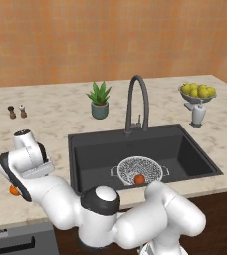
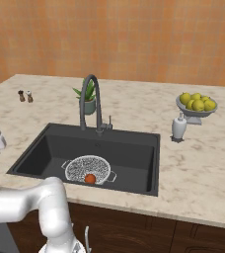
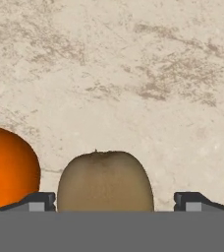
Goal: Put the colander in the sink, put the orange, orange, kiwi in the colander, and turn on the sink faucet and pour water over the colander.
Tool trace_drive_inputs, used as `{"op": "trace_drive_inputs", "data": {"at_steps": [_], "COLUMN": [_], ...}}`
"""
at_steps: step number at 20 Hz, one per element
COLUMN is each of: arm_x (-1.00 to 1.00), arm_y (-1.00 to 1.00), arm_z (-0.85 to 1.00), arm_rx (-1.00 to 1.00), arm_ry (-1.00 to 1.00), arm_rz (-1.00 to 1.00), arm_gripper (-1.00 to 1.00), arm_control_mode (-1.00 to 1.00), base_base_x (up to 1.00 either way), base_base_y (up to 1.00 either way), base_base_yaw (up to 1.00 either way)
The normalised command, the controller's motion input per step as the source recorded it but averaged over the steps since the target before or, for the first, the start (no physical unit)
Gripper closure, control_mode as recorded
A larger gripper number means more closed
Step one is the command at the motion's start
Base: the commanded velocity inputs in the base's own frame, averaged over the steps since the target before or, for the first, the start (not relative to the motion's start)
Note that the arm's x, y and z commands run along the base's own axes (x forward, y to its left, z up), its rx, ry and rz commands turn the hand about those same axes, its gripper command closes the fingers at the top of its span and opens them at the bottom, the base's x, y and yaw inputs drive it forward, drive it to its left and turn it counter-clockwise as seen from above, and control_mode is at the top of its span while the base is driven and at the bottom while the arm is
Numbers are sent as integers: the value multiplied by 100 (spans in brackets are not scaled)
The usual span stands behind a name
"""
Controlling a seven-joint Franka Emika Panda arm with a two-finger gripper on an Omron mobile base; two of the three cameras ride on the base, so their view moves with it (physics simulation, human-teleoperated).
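The colander (image 1: 138, 168) sits in the dark sink (image 1: 185, 144) near its front wall, with the reddish orange (image 1: 139, 179) inside it. The faucet (image 1: 135, 99) stands behind the basin, and no water is running. My gripper (image 3: 115, 202) hangs open low over the counter left of the sink. The olive-brown kiwi (image 3: 105, 179) lies between its fingertips (image 3: 40, 201), with a gap on the right side. The bright orange (image 3: 8, 167) lies just outside the left fingertip and peeks out under my arm as orange (image 1: 13, 190) in the left base view.
A potted plant (image 1: 99, 101) stands behind the sink to the left. A pedestal bowl of lemons (image 1: 198, 92) and a white dispenser (image 1: 198, 114) stand at the back right. Two small shakers (image 1: 17, 111) are at the far left. The counter's front edge is close to the fruit.
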Motion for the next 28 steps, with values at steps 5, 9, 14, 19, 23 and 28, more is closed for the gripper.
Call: {"op": "trace_drive_inputs", "data": {"at_steps": [5, 9, 14, 19, 23, 28], "arm_x": [2, 1, -2, -34, -17, -2], "arm_y": [13, 4, -1, -59, -100, -100], "arm_z": [-26, -10, 3, 27, 7, 3], "arm_rx": [0, 0, 0, 0, 0, 0], "arm_ry": [0, 0, 0, -2, -3, -3], "arm_rz": [0, 0, 0, -9, -24, -31], "arm_gripper": [100, 100, 100, 100, 100, 100], "arm_control_mode": [-100, -100, -100, -100, -100, -100], "base_base_x": [0, 0, 0, 0, 0, 0], "base_base_y": [0, 0, 0, 0, 0, 0], "base_base_yaw": [0, 0, 0, 0, 0, 0]}}
